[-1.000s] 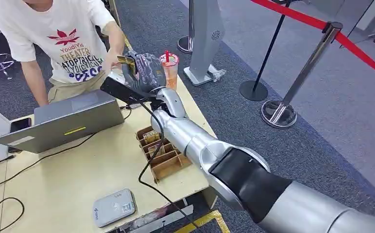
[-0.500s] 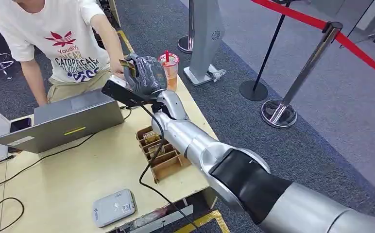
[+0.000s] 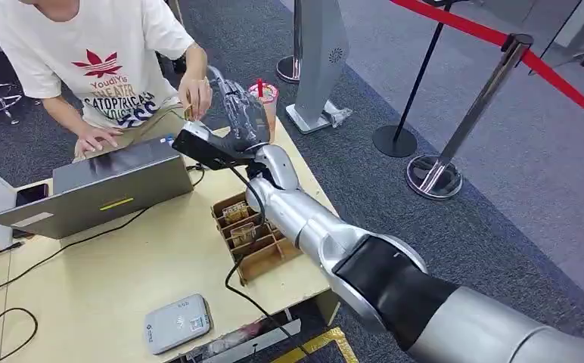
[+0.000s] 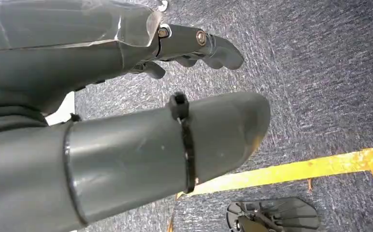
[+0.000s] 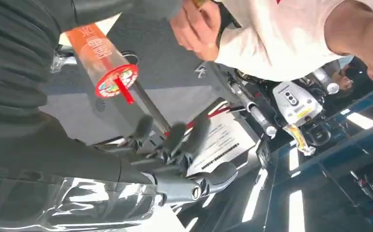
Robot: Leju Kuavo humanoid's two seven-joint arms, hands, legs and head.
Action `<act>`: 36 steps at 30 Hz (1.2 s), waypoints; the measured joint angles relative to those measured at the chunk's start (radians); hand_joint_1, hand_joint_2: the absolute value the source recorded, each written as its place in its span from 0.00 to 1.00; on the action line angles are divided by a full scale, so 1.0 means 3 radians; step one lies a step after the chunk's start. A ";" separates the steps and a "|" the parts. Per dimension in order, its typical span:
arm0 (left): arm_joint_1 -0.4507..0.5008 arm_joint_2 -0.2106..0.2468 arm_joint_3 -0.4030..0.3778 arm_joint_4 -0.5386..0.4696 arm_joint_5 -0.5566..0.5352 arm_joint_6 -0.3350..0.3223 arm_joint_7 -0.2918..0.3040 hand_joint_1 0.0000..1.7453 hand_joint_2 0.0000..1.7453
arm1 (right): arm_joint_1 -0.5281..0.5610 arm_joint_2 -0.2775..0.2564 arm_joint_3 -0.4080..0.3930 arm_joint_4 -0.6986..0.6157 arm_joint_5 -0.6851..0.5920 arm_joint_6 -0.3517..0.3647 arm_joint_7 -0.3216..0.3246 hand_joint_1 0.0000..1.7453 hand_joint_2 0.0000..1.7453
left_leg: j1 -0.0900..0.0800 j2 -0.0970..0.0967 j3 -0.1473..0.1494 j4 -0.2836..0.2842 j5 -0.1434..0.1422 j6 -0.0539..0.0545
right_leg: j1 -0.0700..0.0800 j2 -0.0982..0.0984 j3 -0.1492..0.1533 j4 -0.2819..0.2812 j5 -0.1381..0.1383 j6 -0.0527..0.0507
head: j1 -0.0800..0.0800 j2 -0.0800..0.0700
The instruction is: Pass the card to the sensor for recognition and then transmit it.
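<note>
My right hand reaches over the far edge of the table, fingers spread and holding nothing; the right wrist view shows its fingers apart. Just left of it, a person in a white shirt pinches the small golden card in their own hand, clear of mine. The grey-white card sensor lies near the table's front edge. My left hand hangs over the carpet, holding nothing.
A wooden card box sits under my right forearm. A grey laptop and a phone are at the left. An orange drink cup stands right behind my hand. Stanchions with red rope stand on the floor to the right.
The person has taken the card out of my right hand and drawn it back. My right hand has opened and shifted slightly right. Their other hand now rests on the laptop.
</note>
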State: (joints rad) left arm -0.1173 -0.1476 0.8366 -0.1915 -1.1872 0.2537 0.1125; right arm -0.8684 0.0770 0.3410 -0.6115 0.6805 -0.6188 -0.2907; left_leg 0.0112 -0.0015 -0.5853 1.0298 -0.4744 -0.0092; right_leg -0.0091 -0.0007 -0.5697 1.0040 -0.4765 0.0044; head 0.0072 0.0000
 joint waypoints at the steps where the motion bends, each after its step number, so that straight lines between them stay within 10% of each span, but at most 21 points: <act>1: -0.0008 -0.0001 -0.0005 0.0000 -0.0004 -0.0003 0.0003 0.00 0.00 | 0.0009 -0.0009 -0.0004 -0.0005 -0.0009 -0.0005 -0.0013 0.00 1.00 | 0.0000 0.0000 0.0000 0.0000 0.0000 0.0000 | 0.0000 0.0000 0.0000 0.0000 0.0000 0.0000 | -0.0001 0.0000; 14: -0.0041 0.0003 -0.0047 0.0000 0.0037 -0.0022 0.0004 0.00 0.00 | 0.0428 -0.0066 -0.0081 -0.0428 -0.0429 0.0102 -0.0351 0.00 1.00 | 0.0000 0.0000 0.0000 0.0000 0.0000 0.0000 | 0.0000 0.0000 0.0000 0.0000 0.0000 0.0000 | -0.0001 0.0000; 29: 0.0057 0.0008 0.0042 0.0000 0.0299 0.0067 -0.0084 0.00 0.00 | 0.1448 -0.0351 -0.0079 -0.1515 0.0022 0.0022 -0.0106 0.02 1.00 | 0.0000 0.0000 -0.0001 0.0000 -0.0003 0.0001 | 0.0000 -0.0001 0.0000 -0.0001 -0.0001 0.0000 | -0.0001 0.0000; 36: 0.0101 0.0008 0.0117 0.0000 0.0346 0.0118 -0.0113 0.00 0.00 | 0.1709 -0.0481 -0.0108 -0.1748 0.0251 0.0019 -0.0062 0.46 1.00 | 0.0000 0.0000 -0.0002 0.0000 -0.0003 0.0001 | 0.0000 -0.0001 0.0000 -0.0001 -0.0001 0.0000 | -0.0001 0.0000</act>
State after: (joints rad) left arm -0.0869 -0.1453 0.8717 -0.1915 -1.0834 0.2892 0.0786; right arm -0.3556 -0.0672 0.3086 -1.1361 0.7557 -0.6130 -0.3094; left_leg 0.0112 -0.0016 -0.5857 1.0297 -0.4753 -0.0089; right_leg -0.0091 -0.0009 -0.5697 1.0037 -0.4767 0.0044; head 0.0069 0.0000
